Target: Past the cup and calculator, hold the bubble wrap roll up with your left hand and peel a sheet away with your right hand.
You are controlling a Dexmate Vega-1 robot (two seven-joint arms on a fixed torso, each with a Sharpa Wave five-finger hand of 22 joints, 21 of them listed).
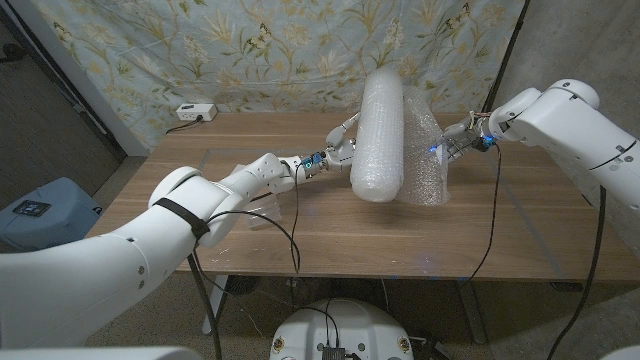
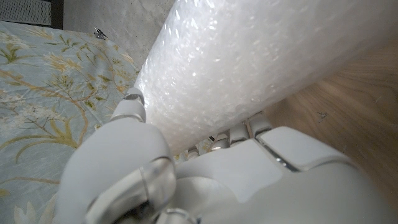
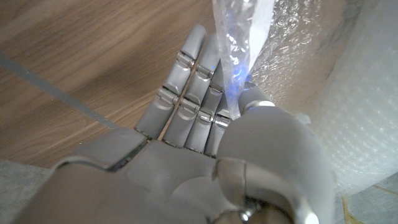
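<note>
Between both hands, the bubble wrap roll (image 1: 381,135) is held up by the left hand (image 1: 338,148); the right hand (image 1: 455,140) pinches its loose sheet (image 1: 425,150) for peeling.

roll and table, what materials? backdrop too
Bubble wrap roll: translucent plastic film, glossy, bubble texture visible. Table: wood or wood-look laminate, matte, grain lines showing. Backdrop: apparently thin printed fabric, floral pattern, soft wrinkles.

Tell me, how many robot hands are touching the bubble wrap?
2. The left hand holds the bubble wrap roll up from its left side. The right hand pinches the loose sheet on the roll's right side.
</note>
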